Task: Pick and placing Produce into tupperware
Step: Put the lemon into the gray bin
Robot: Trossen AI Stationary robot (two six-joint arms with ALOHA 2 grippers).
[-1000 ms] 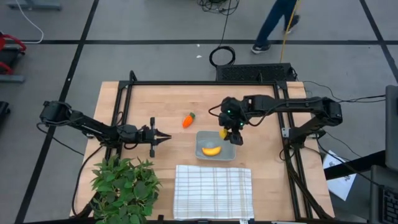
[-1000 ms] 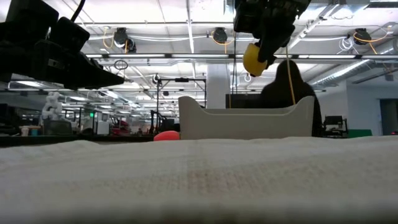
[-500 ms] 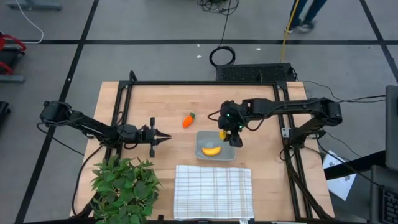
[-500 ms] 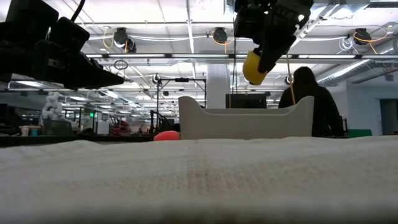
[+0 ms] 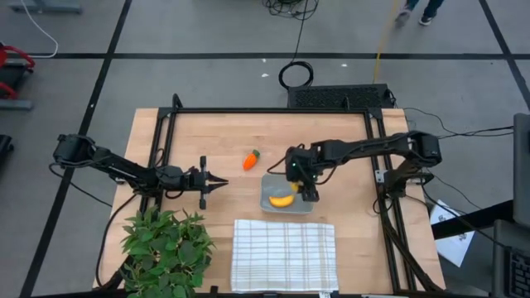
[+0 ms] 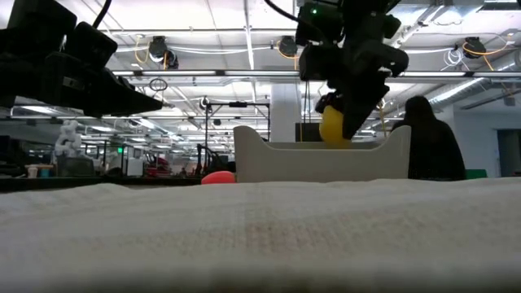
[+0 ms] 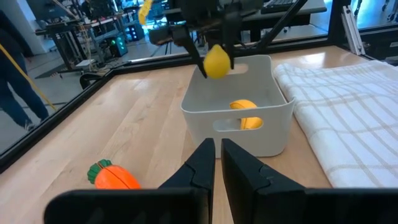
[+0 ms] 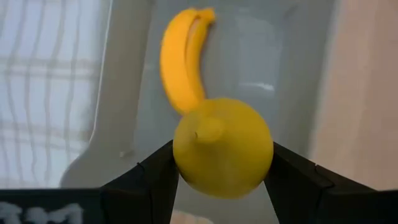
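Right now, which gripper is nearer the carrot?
Left. The left gripper waits beside the carrot, pointing toward the tupperware; the right gripper is over the tupperware, shut on the lemon.

Count: 3 produce pieces, 1 container, 1 cloth, 1 plant, 2 arms.
Produce: one banana [image 5: 281, 199] in the tupperware [image 5: 287, 206] at frame centre, one round yellow piece [image 8: 222, 148] clamped in the right gripper [image 5: 303, 184] over it, one carrot [image 5: 250, 159] on the table [image 5: 215, 136] up-left of the tupperware. One checked cloth [image 5: 284, 255] at lower centre, one leafy plant [image 5: 164, 244] at lower left. Second gripper: the left gripper [image 5: 211, 183], left of centre, empty.
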